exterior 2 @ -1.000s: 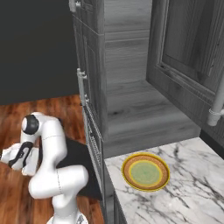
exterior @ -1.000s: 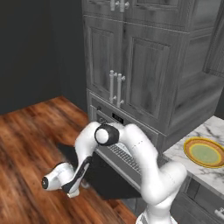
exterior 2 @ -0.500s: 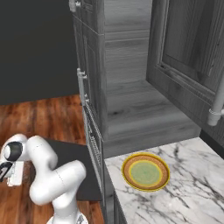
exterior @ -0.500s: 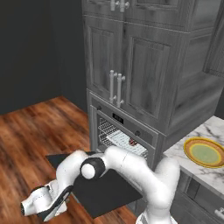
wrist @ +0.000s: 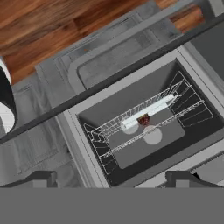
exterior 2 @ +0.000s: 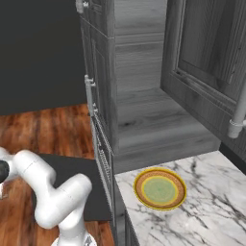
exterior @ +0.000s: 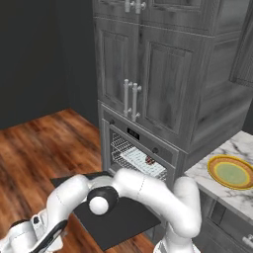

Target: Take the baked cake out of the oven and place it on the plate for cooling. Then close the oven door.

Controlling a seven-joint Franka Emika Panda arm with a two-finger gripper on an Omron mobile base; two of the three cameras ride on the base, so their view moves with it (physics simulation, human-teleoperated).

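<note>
With the oven door [exterior: 116, 217] folded down flat, the cake [wrist: 143, 119] sits on a pale tray [wrist: 148, 110] on the oven [exterior: 140, 157] rack, far from the wide-open gripper [wrist: 109, 179], which should approach level between the racks.

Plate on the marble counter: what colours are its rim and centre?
The round plate has a yellow-orange rim and pale green centre, clearest in the right base view.
</note>
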